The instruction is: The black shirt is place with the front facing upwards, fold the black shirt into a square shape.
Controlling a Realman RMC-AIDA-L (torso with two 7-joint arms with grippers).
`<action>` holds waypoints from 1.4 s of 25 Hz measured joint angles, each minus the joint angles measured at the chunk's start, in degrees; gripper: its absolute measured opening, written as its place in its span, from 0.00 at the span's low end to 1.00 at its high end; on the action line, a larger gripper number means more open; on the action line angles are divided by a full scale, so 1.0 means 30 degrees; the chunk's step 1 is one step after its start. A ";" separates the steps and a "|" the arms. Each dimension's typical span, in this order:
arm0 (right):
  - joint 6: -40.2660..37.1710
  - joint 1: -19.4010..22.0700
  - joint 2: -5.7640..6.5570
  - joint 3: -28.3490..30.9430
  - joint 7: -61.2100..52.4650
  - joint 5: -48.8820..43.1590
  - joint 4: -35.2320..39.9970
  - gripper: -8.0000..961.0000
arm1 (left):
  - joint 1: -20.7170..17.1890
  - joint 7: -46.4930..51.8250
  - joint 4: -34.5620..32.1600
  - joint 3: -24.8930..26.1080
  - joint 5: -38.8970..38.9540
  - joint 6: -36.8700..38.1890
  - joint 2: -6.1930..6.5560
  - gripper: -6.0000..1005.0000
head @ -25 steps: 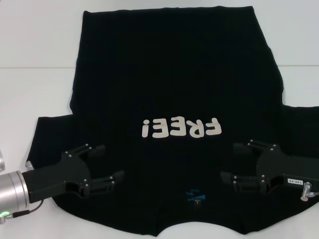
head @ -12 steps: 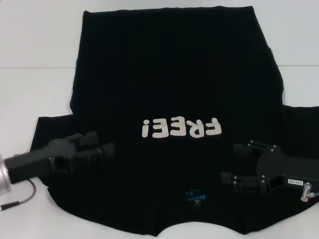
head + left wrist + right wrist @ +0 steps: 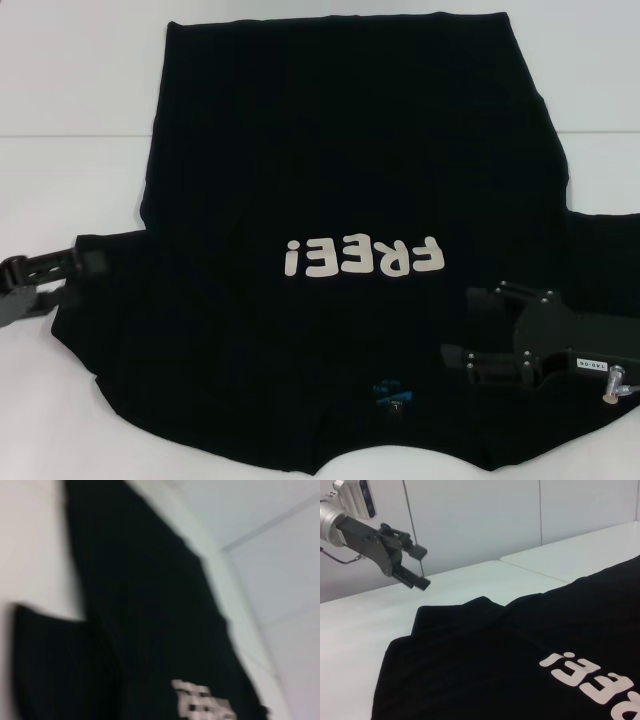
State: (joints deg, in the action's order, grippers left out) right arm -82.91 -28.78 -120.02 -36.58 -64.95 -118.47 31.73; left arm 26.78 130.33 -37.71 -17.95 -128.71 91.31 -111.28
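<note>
Since the earlier head frames, the left gripper (image 3: pixel 85 262) is withdrawing from above the shoulder region of the black shirt (image 3: pixel 340 170) to the outer edge of its left sleeve (image 3: pixel 105 300), while the right gripper (image 3: pixel 480 330) is remaining in place. From the right wrist view, the left gripper (image 3: pixel 417 567) is hovering above the table (image 3: pixel 360 630), clear of the cloth, with its fingers (image 3: pixel 422 584) spread apart. Over the right shoulder area the right gripper is resting low, fingers likewise spread and pinching nothing. Spread flat and face up on the white table (image 3: pixel 70 90), the black shirt is lying with its collar and blue neck label (image 3: pixel 392 388) nearest the robot, the white lettering (image 3: pixel 365 260) reading inverted from the head view, and the hem farthest away. Judged from this layout, no fold is begun. A likely fault is a shallow pinch taking only the top layer of the sleeve, so the fold would be dragging crooked or bunching; a low approach could also be pushing the fabric into wrinkles. No containers are appearing in any view.
</note>
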 joint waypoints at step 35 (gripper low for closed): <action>0.0100 -0.0016 0.0015 0.0008 -0.0029 0.0000 0.0094 0.97 | 0.0623 0.4529 0.1758 -0.0619 -0.3151 -0.4124 0.0685 0.87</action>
State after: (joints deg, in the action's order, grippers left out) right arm -82.61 -28.83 -119.97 -36.56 -65.04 -118.48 32.01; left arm 28.65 143.91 -32.43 -19.81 -138.17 78.94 -109.23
